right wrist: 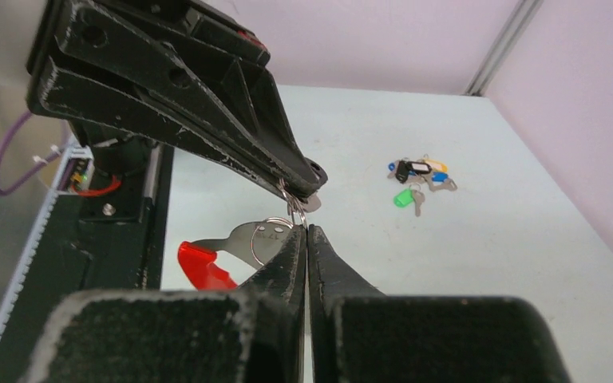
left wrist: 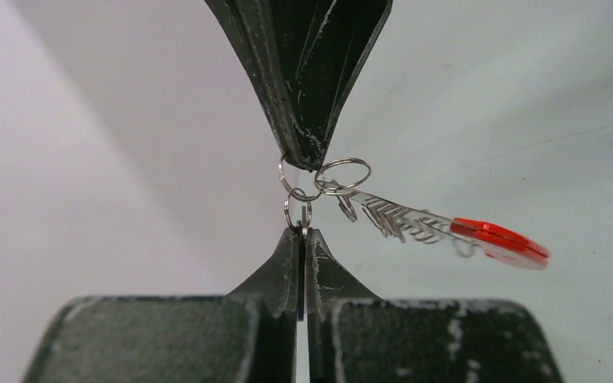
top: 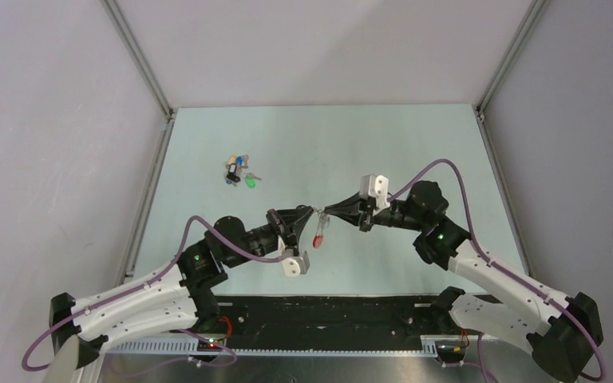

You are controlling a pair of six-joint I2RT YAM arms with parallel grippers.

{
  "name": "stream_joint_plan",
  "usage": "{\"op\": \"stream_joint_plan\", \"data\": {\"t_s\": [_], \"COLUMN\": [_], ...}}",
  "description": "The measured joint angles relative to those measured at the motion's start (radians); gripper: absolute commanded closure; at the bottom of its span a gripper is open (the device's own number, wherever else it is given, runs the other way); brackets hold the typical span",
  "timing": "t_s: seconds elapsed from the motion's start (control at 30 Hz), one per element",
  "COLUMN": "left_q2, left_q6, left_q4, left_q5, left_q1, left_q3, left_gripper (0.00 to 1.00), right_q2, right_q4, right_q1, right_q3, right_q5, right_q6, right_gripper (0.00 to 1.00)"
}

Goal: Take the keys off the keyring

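Note:
Above the table's middle, my left gripper (top: 310,214) and right gripper (top: 326,214) meet tip to tip. The keyring (top: 318,238) hangs between them, a red curved part (left wrist: 501,242) on a flat silver piece strung with small wire rings (left wrist: 343,174). In the left wrist view my left gripper (left wrist: 303,233) is shut on one small wire ring (left wrist: 298,209). The right gripper (left wrist: 310,159) is shut on another ring from the right. In the right wrist view the red part (right wrist: 199,268) hangs left of my shut right gripper (right wrist: 306,230). A cluster of keys (top: 238,171) with blue, green and black heads lies on the table at the far left.
The pale green table (top: 383,152) is bounded by grey walls with metal corner posts (top: 140,56). A black base strip (top: 327,311) runs along the near edge between the arm mounts. Purple cables (top: 439,163) loop off both arms.

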Motion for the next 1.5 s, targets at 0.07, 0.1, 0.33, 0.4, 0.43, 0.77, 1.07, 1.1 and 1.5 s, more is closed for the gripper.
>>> {"op": "stream_joint_plan", "data": {"t_s": [0.07,0.1,0.33,0.4,0.43,0.77,1.07,1.1,1.5], "left_q2": [0.000,0.000,0.000,0.000,0.000,-0.005,-0.006,-0.007,-0.019], "left_q6": [0.001,0.001,0.009,0.014,0.016,0.016,0.003,0.000,-0.011], "left_q4": [0.011,0.015,0.027,0.026,0.026,0.041,0.034,0.032,0.031], "left_q5": [0.013,0.016,0.030,0.031,0.030,0.026,0.007,0.004,-0.006], "left_q1": [0.000,0.000,0.000,0.000,0.000,-0.001,0.003,0.003,0.009], "left_q3": [0.000,0.000,0.000,0.000,0.000,0.000,0.000,0.000,0.000], "left_gripper": [1.00,1.00,1.00,1.00,1.00,1.00,1.00,1.00,1.00], "right_q2": [-0.011,-0.014,0.008,0.030,0.037,0.058,0.087,0.097,0.159], "right_q4": [0.031,0.045,0.172,0.219,0.234,0.308,0.209,0.182,-0.040], "right_q1": [-0.007,-0.010,-0.013,-0.013,-0.013,-0.014,-0.018,-0.018,-0.035], "right_q3": [-0.008,-0.011,-0.016,-0.016,-0.016,-0.016,0.020,0.035,0.138], "right_q5": [-0.013,-0.019,-0.046,-0.051,-0.054,-0.130,-0.224,-0.233,-0.290], "right_q6": [0.040,0.061,0.211,0.263,0.279,0.376,0.353,0.347,0.307], "right_gripper": [1.00,1.00,1.00,1.00,1.00,1.00,1.00,1.00,1.00]}}
